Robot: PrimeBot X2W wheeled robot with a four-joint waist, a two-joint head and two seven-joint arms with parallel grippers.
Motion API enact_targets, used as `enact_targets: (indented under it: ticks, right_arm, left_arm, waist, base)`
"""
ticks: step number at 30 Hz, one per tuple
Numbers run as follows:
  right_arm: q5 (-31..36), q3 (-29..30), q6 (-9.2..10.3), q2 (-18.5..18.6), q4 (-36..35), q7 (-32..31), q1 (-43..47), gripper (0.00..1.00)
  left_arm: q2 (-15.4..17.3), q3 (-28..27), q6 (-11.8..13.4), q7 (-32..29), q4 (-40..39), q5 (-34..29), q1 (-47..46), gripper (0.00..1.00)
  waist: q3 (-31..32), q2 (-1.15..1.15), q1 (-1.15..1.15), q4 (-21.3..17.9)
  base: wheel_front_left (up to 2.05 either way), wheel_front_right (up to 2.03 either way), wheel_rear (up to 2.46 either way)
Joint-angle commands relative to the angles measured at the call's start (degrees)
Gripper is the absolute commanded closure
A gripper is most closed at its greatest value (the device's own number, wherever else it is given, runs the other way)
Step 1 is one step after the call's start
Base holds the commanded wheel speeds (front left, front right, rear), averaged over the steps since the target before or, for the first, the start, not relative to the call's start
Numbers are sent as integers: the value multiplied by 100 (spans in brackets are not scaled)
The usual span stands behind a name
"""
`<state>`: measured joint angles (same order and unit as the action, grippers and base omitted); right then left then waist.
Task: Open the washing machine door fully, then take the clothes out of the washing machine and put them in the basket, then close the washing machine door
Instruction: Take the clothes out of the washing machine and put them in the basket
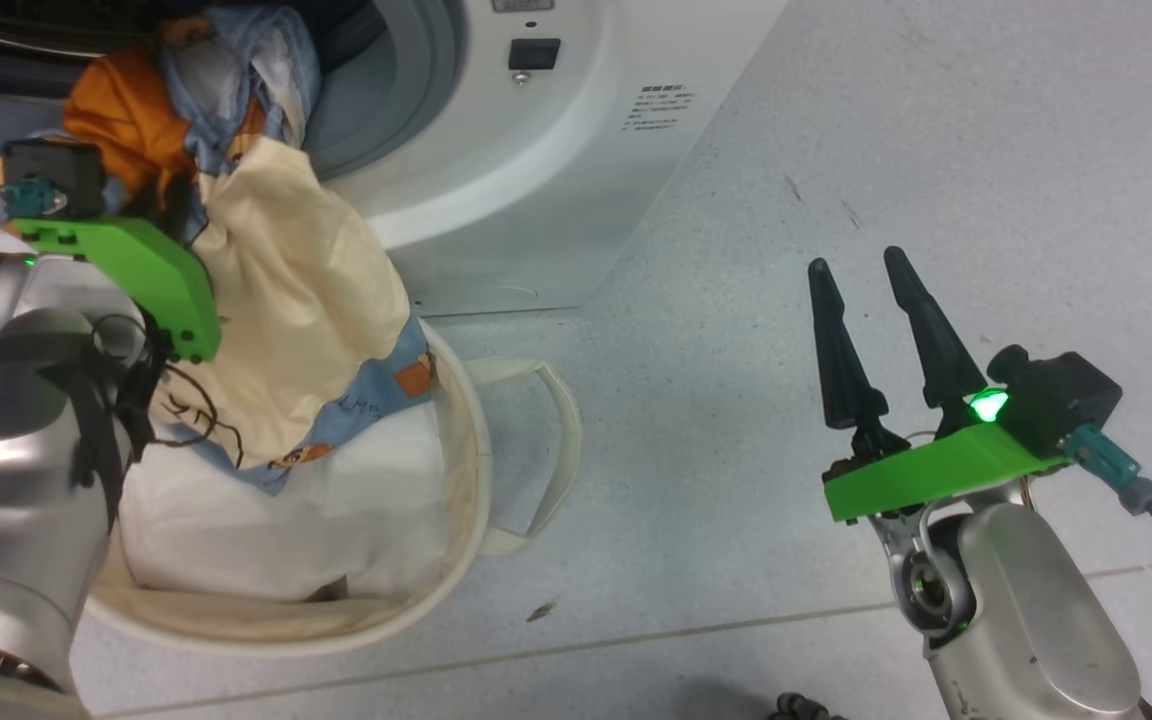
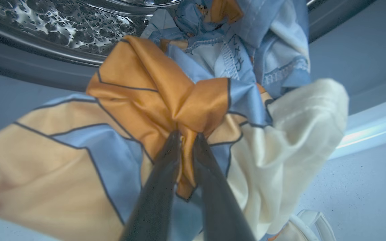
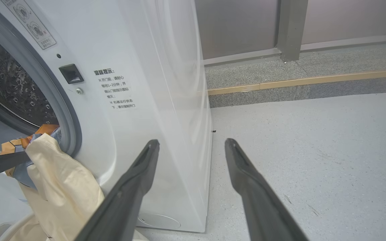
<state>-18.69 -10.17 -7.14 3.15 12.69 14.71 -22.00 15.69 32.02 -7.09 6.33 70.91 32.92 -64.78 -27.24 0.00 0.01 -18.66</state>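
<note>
**Gripping the clothes at the drum mouth, basket directly below**

- Washing machine (image 1: 556,150): white front-loader, opening uncovered. The steel drum (image 2: 62,23) and grey rubber ring (image 3: 55,110) are exposed.
- Floor (image 1: 836,150): pale speckled grey. A raised kerb with a brass strip (image 3: 307,77) runs behind, well apart from the work.
- Basket (image 1: 466,480): cream canvas tub on the floor, just in front of the machine and under the opening. One looped handle (image 1: 556,450) points towards the right arm. A plain white sheet (image 1: 356,510) lies folded inside.
- Clothes (image 1: 286,300): a bunch of orange, blue and cream fabric spilling over the lip of the opening. The cream part hangs down into the basket and its blue hem rests on the sheet. The upper part sits in the drum mouth.
- Left gripper (image 2: 186,135): fingers pinched tight on an orange fold of the clothes. In the head view, its green mount and silver forearm block the left side of the basket and part of the fabric.
- Right gripper (image 1: 861,262): fingers spread wide and holding nothing, over bare floor to the right of the machine, clear of the basket.
- Small items: black latch socket (image 1: 534,53) and a printed notice (image 1: 661,105) on the machine front.
</note>
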Motion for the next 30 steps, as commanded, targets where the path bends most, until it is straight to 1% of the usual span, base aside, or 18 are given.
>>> enact_targets:
  ticks: [1, 9, 13, 15, 19, 23, 25, 26, 30]
  right_arm:
    - [-27, -60, -35, -27, -182, 29, -52, 0]
    - [26, -49, -35, -27, -74, 29, 7, 0]
    - [64, 6, -35, -27, -2, 29, 98, 0]
    - [68, 46, -35, -27, 30, 29, 159, 0]
    - [87, 102, -35, -27, 127, 29, 296, 0]
    - [129, 112, -35, -27, 243, 29, 405, 0]
    - [151, 109, -35, -27, 291, 29, 448, 0]
    - [151, 109, -35, -27, 291, 29, 448, 0]
    - [185, 83, -35, -27, 361, 29, 511, 0]
  left_arm:
    - [163, -72, -16, 68, -49, -37, -171, 100]
    - [46, -77, -35, 476, 30, 165, -15, 100]
    - [3, -29, -37, 685, -264, 305, 211, 100]
    - [2, -10, -38, 753, -535, 439, 410, 100]
    - [104, 20, -38, 833, -1109, 616, 914, 100]
    - [208, -47, -38, 859, -1847, 699, 1483, 100]
    - [252, -110, 32, 863, -2335, 695, 1805, 100]
    - [252, -110, 32, 863, -2335, 695, 1805, 100]
    - [358, -134, 277, 823, -3403, 738, 2556, 100]
  waist:
    - [18, 0, 0, 13]
    - [372, 0, 0, 119]
    - [616, 0, 0, 225]
    - [750, 0, 0, 305]
    - [1037, 0, 0, 484]
    - [1310, 0, 0, 681]
    - [1438, 0, 0, 777]
    - [1438, 0, 0, 777]
    - [1645, 0, 0, 933]
  base:
    - [0, 0, 0]
    - [0, 0, 0]
    - [0, 0, 0]
    - [0, 0, 0]
    - [0, 0, 0]
    - [0, 0, 0]
    - [0, 0, 0]
    - [0, 0, 0]
    - [0, 0, 0]
